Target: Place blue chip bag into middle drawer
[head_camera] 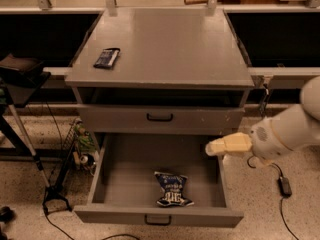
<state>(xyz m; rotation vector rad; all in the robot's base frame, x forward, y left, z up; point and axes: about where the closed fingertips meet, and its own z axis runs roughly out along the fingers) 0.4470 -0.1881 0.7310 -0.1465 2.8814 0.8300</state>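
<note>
The middle drawer (125, 215) is pulled far out at the bottom of the grey cabinet. The blue chip bag (172, 189) lies crumpled on the drawer floor near the front, right of centre. My gripper (231, 149) is above the drawer's right wall, beyond the bag and to its right, apart from it. It is open and holds nothing. One pale finger (225, 145) points left over the drawer's right edge. The white arm runs off to the right.
The upper handled drawer (160, 118) is shut above the open one. A small flat dark packet (106, 57) lies on the cabinet top (165, 44) at the left. A black stand (20, 76) is at the left; a cable and adapter (285, 186) lie on the floor at the right.
</note>
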